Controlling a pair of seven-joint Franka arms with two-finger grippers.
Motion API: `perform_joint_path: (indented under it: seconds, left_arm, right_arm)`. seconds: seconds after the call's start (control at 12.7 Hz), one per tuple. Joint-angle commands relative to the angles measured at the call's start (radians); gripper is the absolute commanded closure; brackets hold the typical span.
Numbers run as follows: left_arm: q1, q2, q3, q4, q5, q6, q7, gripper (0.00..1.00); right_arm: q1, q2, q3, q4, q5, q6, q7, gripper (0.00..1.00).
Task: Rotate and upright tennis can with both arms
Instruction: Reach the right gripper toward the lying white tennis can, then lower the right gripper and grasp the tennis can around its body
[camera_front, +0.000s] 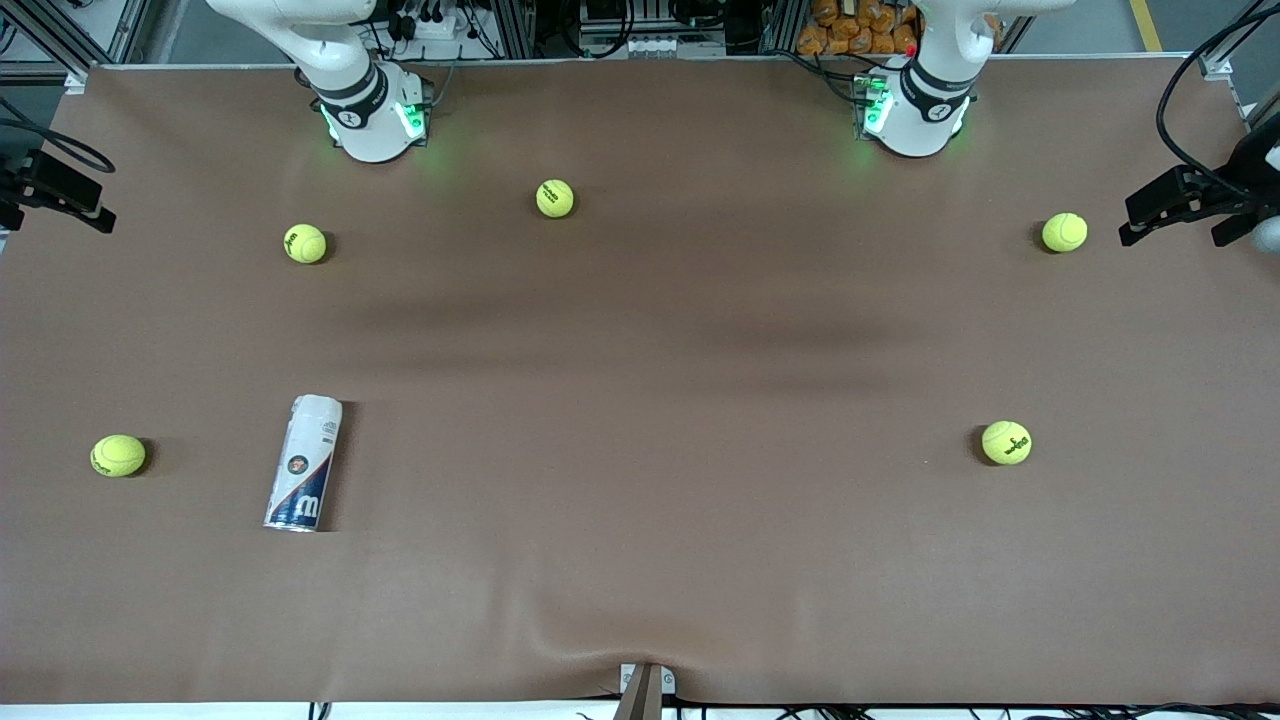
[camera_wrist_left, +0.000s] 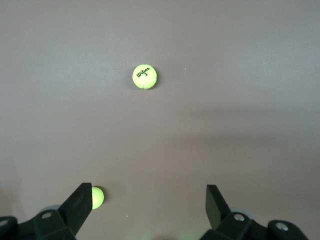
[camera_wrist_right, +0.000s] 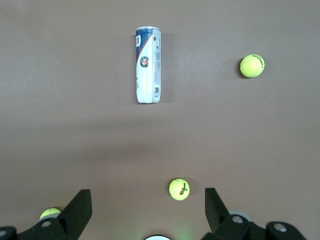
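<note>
The tennis can (camera_front: 304, 463) lies on its side on the brown table, toward the right arm's end and nearer to the front camera than the arm bases. Its dark-blue end with the white "W" points toward the front camera. The right wrist view shows the can (camera_wrist_right: 148, 65) well ahead of my right gripper (camera_wrist_right: 148, 202), which hangs high over the table, open and holding nothing. My left gripper (camera_wrist_left: 148, 200) is open and empty too, high over the left arm's end of the table. Both hands show in the front view, as do the two arms' bases (camera_front: 372, 115) (camera_front: 915, 110).
Several yellow-green tennis balls lie scattered: one (camera_front: 118, 455) beside the can, others (camera_front: 305, 243) (camera_front: 555, 198) closer to the bases, and two (camera_front: 1064, 232) (camera_front: 1006, 442) at the left arm's end. My black grippers (camera_front: 1190, 200) (camera_front: 55, 185) stick in at both table ends.
</note>
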Motion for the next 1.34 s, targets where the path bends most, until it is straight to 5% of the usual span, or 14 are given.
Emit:
perform_joint_path:
  seconds: [0.0,0.79,1.26]
  left_arm:
    - [-0.006,-0.003,0.011,-0.005,-0.021,0.003,-0.003,0.00]
    - [-0.007,0.007,-0.026,-0.002,-0.021,-0.003,-0.045,0.00]
    - [-0.001,0.010,-0.040,-0.005,-0.015,-0.018,-0.051,0.00]
  right_arm:
    - [-0.016,-0.019,0.006,-0.028,0.013,0.000,-0.008,0.00]
    - [-0.015,0.016,0.008,-0.096,0.012,0.031,-0.014,0.00]
    - [-0.007,0.209,0.009,-0.091,0.010,0.202,-0.016,0.00]
